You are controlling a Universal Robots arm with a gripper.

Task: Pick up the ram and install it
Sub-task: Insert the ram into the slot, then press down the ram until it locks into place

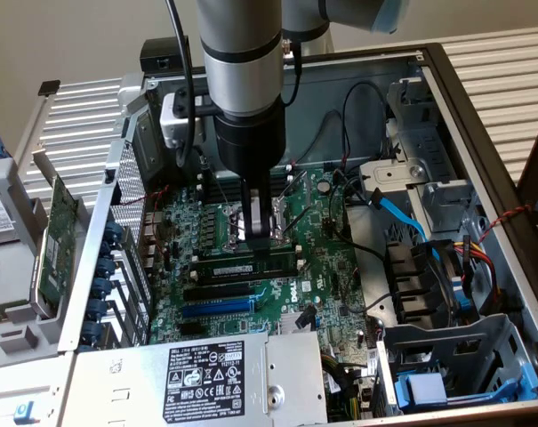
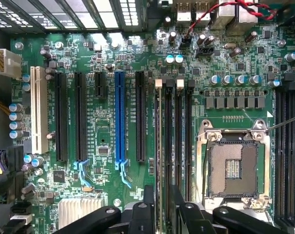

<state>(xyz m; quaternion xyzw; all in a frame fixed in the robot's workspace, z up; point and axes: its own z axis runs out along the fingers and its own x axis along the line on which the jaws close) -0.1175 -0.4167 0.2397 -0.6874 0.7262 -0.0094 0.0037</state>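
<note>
The ram point(image 1: 246, 264) is a long thin stick standing on edge in a memory slot beside the CPU socket point(image 1: 242, 222). In the wrist view I see the ram point(image 2: 159, 146) edge-on, in the slot closest to the expansion slots, with black memory slots point(image 2: 179, 146) next to it. My gripper point(image 1: 262, 233) hangs just above the board by the socket. Its black fingers point(image 2: 148, 200) stand apart on either side of the ram's line, and my gripper point(image 2: 162, 201) is open with nothing held.
The open case wall point(image 1: 482, 160) surrounds the motherboard. A power supply point(image 1: 233, 374) sits at the near edge, and drive bays with blue and coloured cables point(image 1: 411, 222) lie at the exterior view's right. A green expansion card point(image 1: 62, 236) leans outside at the left. The blue slot point(image 2: 119, 117) runs parallel to the ram.
</note>
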